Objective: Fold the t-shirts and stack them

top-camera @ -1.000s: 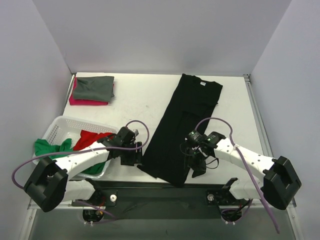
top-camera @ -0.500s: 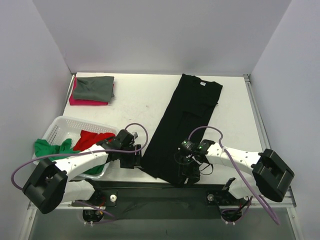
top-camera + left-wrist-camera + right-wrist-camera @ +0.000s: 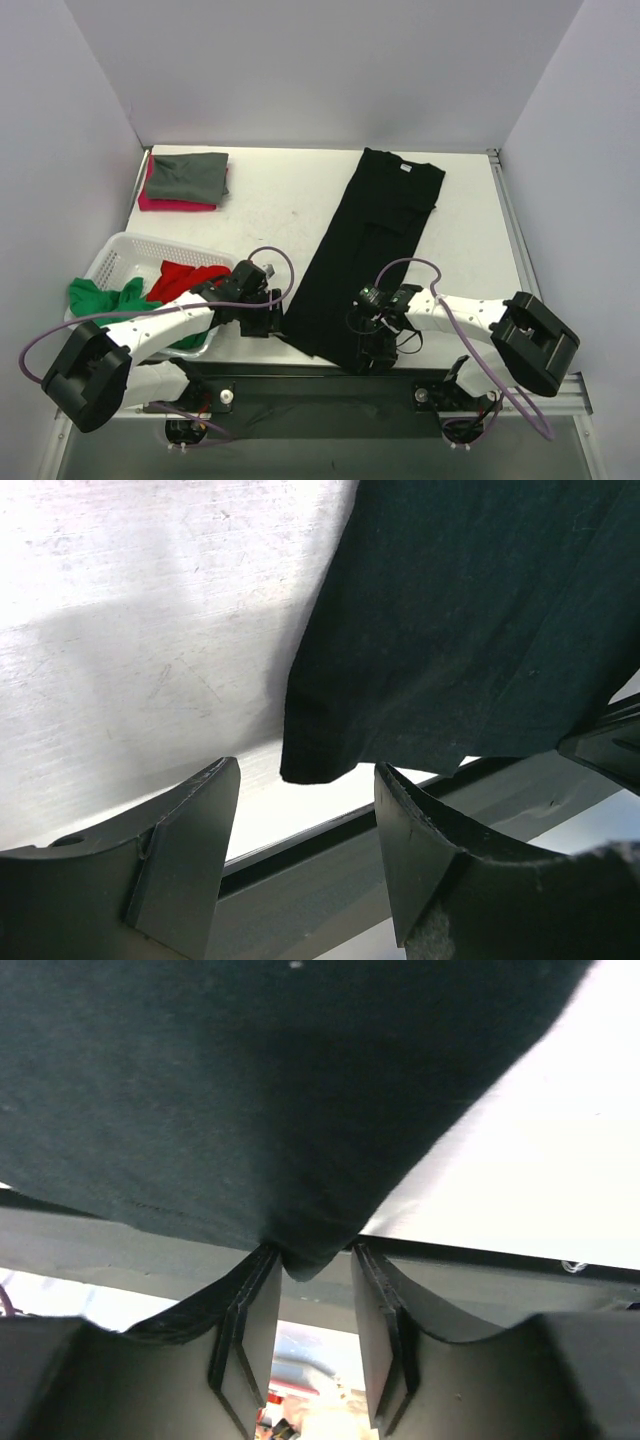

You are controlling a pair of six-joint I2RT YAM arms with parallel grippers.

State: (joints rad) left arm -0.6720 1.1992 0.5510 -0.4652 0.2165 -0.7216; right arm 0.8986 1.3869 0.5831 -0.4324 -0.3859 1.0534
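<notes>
Progress is judged to be under halfway. Two tees are folded and stacked at the far-left corner of the surface [image 3: 280,200], the grey-green t-shirt [image 3: 190,175] laid on the pink-red t-shirt [image 3: 165,204]. The black t-shirt [image 3: 375,240] is spread as a long narrow strip, apparently folded once lengthwise, running from the far right down to the near edge. Its near-left corner is framed by the left tool [image 3: 305,772], whose fingers are spread apart with nothing held. Its near-right corner is seen dipping between the narrowly parted fingers of the right tool [image 3: 310,1255]; whether the cloth is pinched cannot be told. The crosswise folds and the stacking of this shirt are not yet done. The red t-shirt [image 3: 180,277] and green t-shirt [image 3: 100,296] are left crumpled in the white basket [image 3: 130,248].
</notes>
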